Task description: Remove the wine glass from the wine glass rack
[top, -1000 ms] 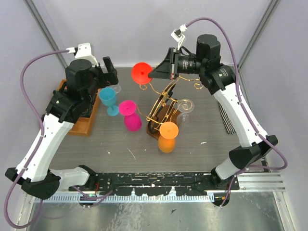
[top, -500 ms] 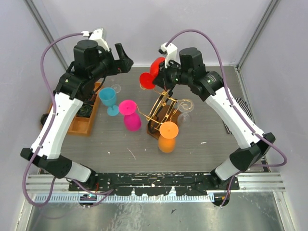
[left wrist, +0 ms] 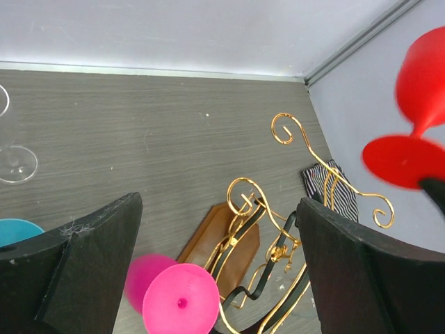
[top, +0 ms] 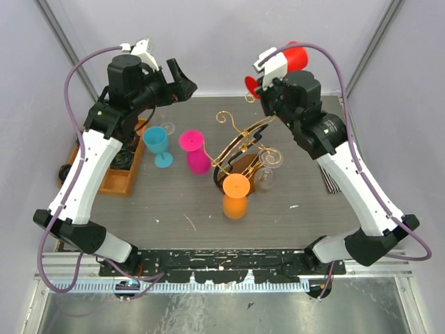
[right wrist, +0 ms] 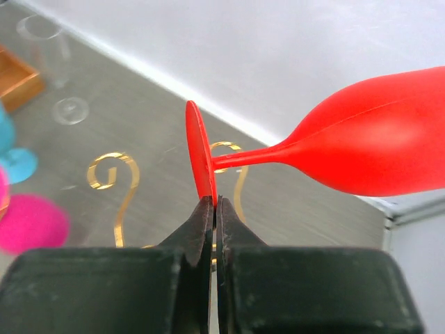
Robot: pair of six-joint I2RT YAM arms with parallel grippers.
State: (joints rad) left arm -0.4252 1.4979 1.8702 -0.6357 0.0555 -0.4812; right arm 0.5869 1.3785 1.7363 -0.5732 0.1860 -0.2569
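My right gripper [right wrist: 214, 202] is shut on the rim of the red wine glass's foot [right wrist: 200, 161], and the bowl [right wrist: 375, 149] points right. In the top view the red glass [top: 295, 54] is held high at the back right, clear of the gold wire rack [top: 243, 149]. The rack stands on its brown base [left wrist: 219, 240]. A pink glass [top: 195, 149], an orange glass [top: 235, 195] and a clear glass [top: 268, 167] hang on it, feet up. My left gripper [top: 182, 82] is open and empty, above and left of the rack [left wrist: 278, 236].
A blue glass [top: 158, 145] stands on the table left of the rack. A clear glass [top: 167, 129] stands by a flat wooden tray [top: 118, 177] at the left. A striped cloth [left wrist: 334, 184] lies at the right. Grey walls close in on the back and sides.
My right gripper has carried the red glass toward the back and to the right, off the rack's curled arm. The rack and its hanging glasses have shifted. My left arm moved and then held still.
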